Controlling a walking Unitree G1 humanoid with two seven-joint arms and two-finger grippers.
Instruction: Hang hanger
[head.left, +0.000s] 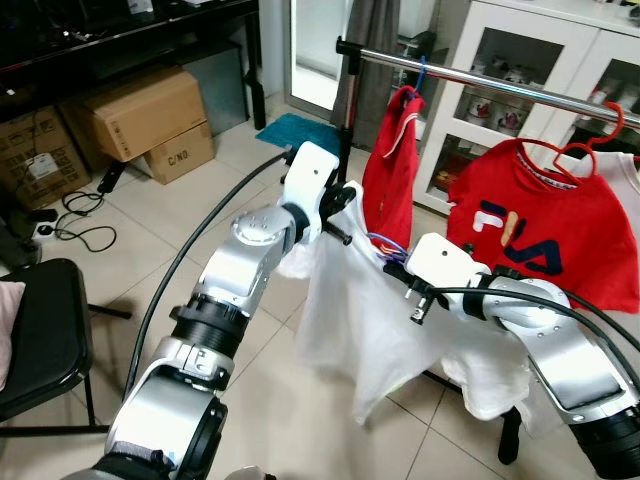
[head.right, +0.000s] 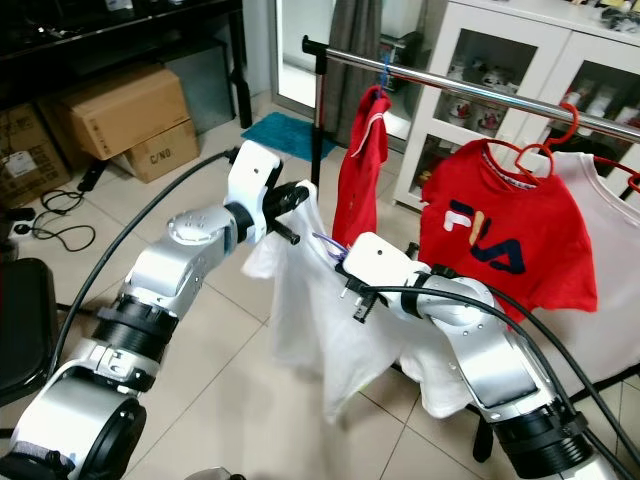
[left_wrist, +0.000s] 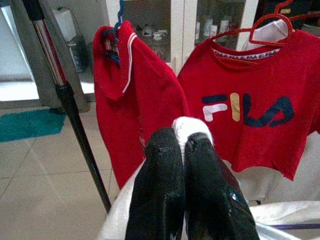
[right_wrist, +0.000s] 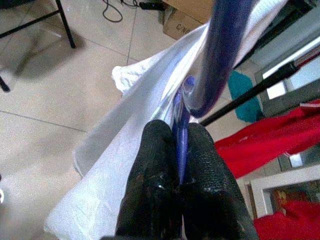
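A white shirt on a blue hanger hangs between my two arms, below and in front of the metal clothes rail. My left gripper is shut on the shirt's white cloth at one shoulder. My right gripper is shut on the blue hanger's thin neck, with the hook curving away above the fingers. In the left eye view the hanger's blue wire shows between both wrists. On the rail hang a red shirt and a red FILA shirt on a red hanger.
The rail's black upright post stands just behind my left arm. A white glass-door cabinet is behind the rail. Cardboard boxes, floor cables and a black chair lie to the left on the tiled floor.
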